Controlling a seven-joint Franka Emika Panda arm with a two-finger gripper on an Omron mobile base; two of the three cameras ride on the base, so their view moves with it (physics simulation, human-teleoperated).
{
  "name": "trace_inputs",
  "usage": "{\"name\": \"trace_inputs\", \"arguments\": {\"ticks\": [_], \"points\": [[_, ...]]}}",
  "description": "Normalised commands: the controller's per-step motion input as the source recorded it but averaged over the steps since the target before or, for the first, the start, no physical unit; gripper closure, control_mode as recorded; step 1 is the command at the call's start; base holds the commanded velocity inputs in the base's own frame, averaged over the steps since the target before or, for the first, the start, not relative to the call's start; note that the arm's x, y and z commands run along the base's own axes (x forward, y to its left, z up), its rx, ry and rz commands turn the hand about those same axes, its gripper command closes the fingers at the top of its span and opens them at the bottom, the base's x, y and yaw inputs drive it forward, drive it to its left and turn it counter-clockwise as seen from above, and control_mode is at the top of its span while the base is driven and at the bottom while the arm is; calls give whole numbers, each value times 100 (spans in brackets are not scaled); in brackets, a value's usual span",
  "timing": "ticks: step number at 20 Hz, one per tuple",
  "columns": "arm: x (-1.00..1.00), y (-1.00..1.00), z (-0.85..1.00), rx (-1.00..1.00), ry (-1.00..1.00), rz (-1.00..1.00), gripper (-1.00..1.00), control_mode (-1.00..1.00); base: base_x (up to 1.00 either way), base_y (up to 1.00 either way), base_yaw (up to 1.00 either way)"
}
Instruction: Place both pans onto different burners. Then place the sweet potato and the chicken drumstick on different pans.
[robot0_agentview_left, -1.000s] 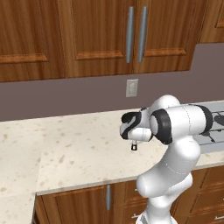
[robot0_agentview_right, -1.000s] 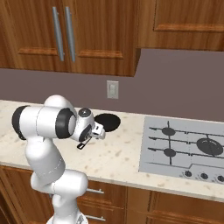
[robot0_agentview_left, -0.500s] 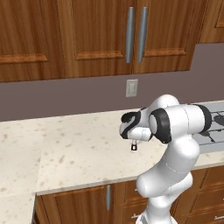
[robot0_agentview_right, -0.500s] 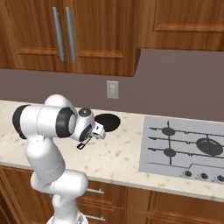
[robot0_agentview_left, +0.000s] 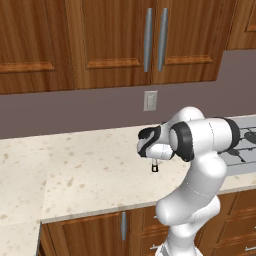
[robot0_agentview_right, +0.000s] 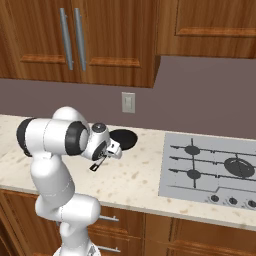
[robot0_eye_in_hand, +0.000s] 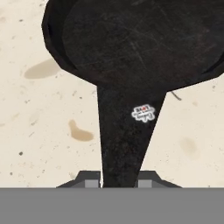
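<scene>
Black pan (robot0_eye_in_hand: 140, 39), small unreadable handle label (robot0_eye_in_hand: 144, 113)

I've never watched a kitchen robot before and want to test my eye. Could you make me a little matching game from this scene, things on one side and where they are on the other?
Things:
1. pan
2. end effector
3. second pan
4. wall outlet

Places or states:
A. not in view
B. on the purple-grey wall above the counter
C. shut on a long black handle
D. on the speckled counter, left of the cooktop

Pairs: 1-D, 2-C, 3-A, 4-B
</scene>
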Motion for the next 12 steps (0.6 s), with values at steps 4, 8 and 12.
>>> {"name": "trace_inputs", "arguments": {"ticks": [4,8,12], "points": [[1,0,-1,-4,0,0,100,-100,0,0,0],[0,0,4,-11,0,0,100,-100,0,0,0],[-6,-2,18,-9,0,0,100,-100,0,0,0]]}}
